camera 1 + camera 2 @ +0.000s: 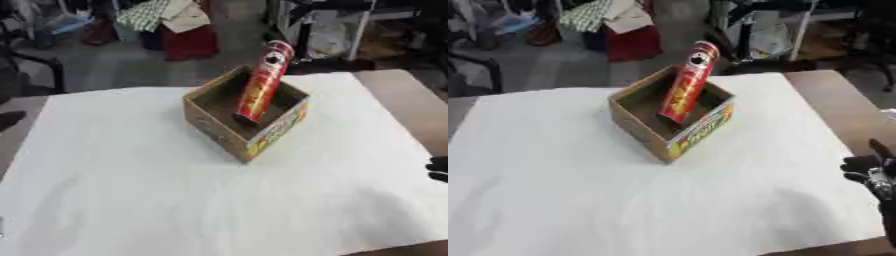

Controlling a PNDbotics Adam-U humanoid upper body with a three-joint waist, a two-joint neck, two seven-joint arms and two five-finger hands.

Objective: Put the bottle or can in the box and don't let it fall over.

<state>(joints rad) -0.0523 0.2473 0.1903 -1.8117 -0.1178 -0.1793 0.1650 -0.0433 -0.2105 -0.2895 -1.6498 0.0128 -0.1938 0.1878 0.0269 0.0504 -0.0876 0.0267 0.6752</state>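
Two views: both eyes look down on the same tabletop, with small differences at the right edge.

Left eye view, box: an open cardboard box [248,119] sits on the white sheet [175,190] that covers the tabletop, nearer the far edge than the near one and a little right of the middle, turned so that one corner points toward the near edge.

Left eye view, can: a tall red can [262,82] stands inside the box, its foot on the box floor, tilted, its top leaning over the far right wall toward the far right corner of the tabletop.

Left eye view, right hand: only dark fingertips of the right hand [438,169] show at the right edge of the picture, over the right edge of the sheet, well apart from the box.

Left eye view, left hand: only dark fingertips show at the left edge of the picture.

Right eye view, right hand: more of it shows here, at the near right corner of the tabletop, the fingertips over the right edge of the sheet.

Right eye view, fingers: the fingers [877,147] point left and apart, relaxed and open, holding nothing.

Right eye view, can and box: same placing, the can leaning in the box, touched by no hand.
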